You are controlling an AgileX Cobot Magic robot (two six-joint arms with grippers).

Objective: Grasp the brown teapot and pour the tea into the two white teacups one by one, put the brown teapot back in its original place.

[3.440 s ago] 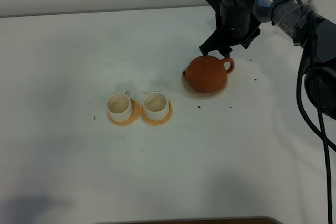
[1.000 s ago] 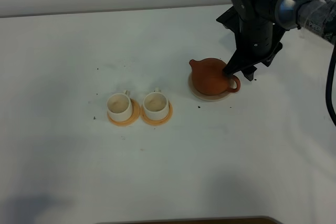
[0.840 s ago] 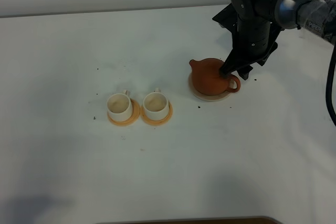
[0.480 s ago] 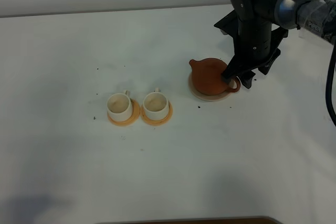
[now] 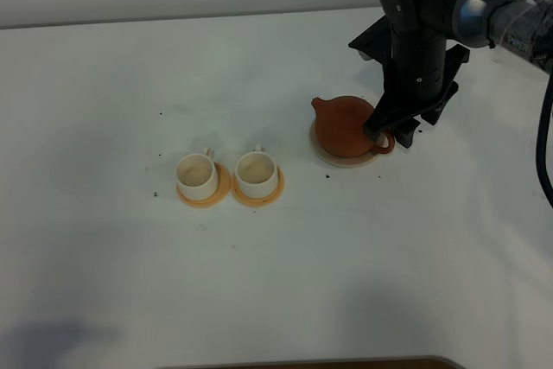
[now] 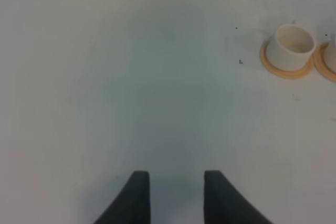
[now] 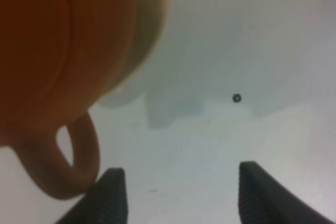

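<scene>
Centring the wide-open right gripper [image 7: 184, 198] over the handle [image 7: 79, 156] before closing should give a firm hold on the teapot [image 5: 344, 125], sitting on its coaster [image 5: 341, 160] toward the far right of the table [image 5: 259, 283].

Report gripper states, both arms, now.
Left gripper: open, empty.
Right gripper: open beside the brown teapot handle, holding nothing.

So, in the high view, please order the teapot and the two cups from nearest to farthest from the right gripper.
1. Brown teapot, just beside the right gripper.
2. Teacup nearer the teapot, in the middle.
3. Other teacup, farthest left.
</scene>
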